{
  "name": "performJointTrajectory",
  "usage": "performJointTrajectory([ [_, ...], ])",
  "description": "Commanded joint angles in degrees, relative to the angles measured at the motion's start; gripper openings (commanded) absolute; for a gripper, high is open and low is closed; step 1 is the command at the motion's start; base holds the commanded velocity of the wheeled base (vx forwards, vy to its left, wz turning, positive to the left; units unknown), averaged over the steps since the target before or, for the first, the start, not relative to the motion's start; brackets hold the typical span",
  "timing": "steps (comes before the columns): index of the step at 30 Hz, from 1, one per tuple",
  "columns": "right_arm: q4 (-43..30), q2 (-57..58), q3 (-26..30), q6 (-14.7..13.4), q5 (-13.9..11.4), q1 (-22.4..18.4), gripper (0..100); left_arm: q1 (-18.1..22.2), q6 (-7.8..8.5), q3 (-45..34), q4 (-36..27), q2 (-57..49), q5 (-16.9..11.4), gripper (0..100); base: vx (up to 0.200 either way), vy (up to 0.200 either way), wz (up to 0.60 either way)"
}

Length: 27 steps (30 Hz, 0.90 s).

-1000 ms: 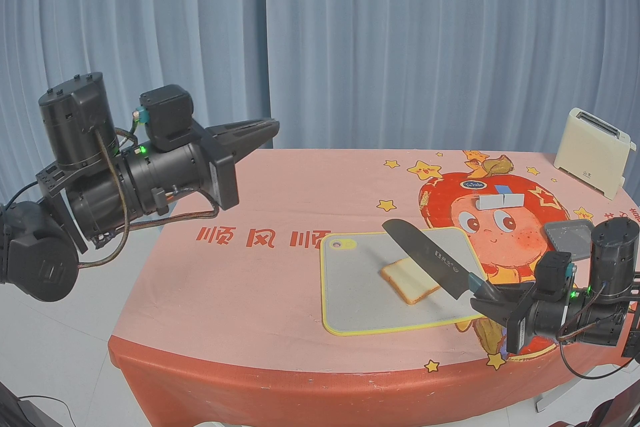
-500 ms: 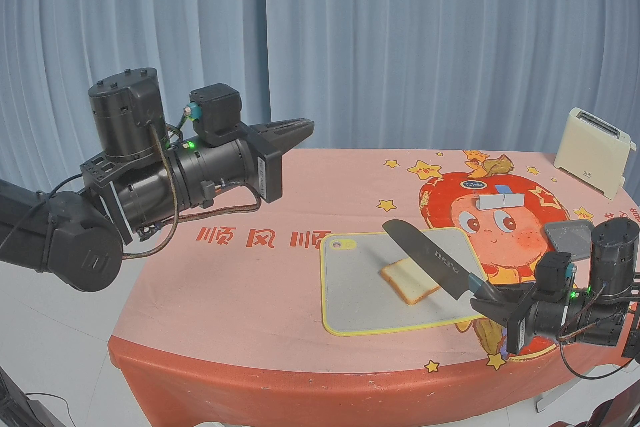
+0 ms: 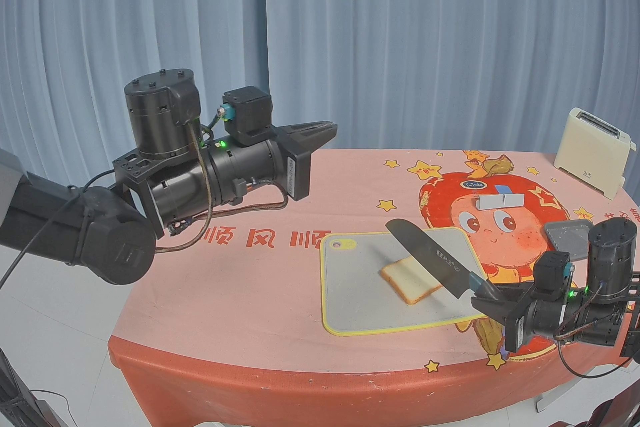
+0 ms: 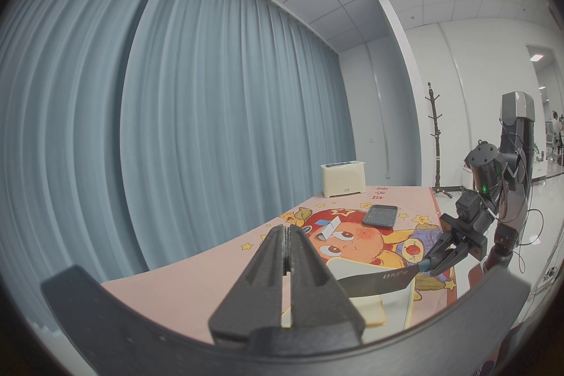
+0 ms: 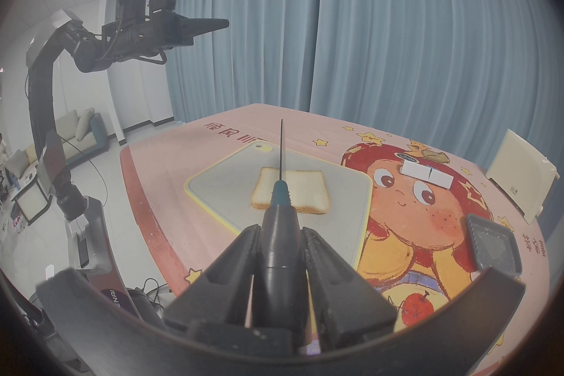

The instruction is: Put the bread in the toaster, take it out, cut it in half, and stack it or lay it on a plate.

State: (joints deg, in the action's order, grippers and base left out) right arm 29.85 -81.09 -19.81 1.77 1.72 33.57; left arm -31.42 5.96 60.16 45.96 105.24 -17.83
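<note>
The right gripper [image 3: 485, 297] is clamped on the handle of the knife [image 3: 430, 258], whose blade points out ahead of the fingers. The bread [image 3: 408, 278] lies on the cutting board [image 3: 353, 295] just ahead of that gripper and under the blade, which crosses the slice in the head view and hides a strip of it. In the right wrist view the knife [image 5: 281, 160] shows edge-on as a thin line over the bread [image 5: 291, 189], and whether the edge touches the crust cannot be told. The plate [image 3: 567, 235], dark and square, sits beside the right arm, its near corner covered by the wrist. The toaster [image 3: 593, 151] stands well beyond the right gripper, at the table's [image 3: 253, 301] far corner. The left gripper [image 3: 321, 132] hangs well above the table, far from the board, its fingers [image 4: 276, 254] pressed together on nothing. From its wrist view those fingers hide part of the bread [image 4: 371, 309]
</note>
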Motion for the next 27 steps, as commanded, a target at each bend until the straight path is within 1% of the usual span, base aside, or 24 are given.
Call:
performJointTrajectory([
  [1, 0.0, -0.8, -0.1, -0.1, 0.3, 0.0, 0, -0.8, -0.07, 2.0, 0.0, 2.8, -0.1, 0, 0.000, 0.000, 0.00],
  [17, 0.0, -2.4, 0.1, -0.2, 0.3, 0.1, 0, -0.9, 0.10, 6.6, 0.8, 10.1, -1.1, 0, 0.000, 0.000, 0.00],
  [27, 0.0, -2.2, -0.1, -0.2, 0.3, 0.1, 0, -5.0, 0.10, 7.7, 0.8, 12.5, -1.5, 0, 0.000, 0.000, 0.00],
])
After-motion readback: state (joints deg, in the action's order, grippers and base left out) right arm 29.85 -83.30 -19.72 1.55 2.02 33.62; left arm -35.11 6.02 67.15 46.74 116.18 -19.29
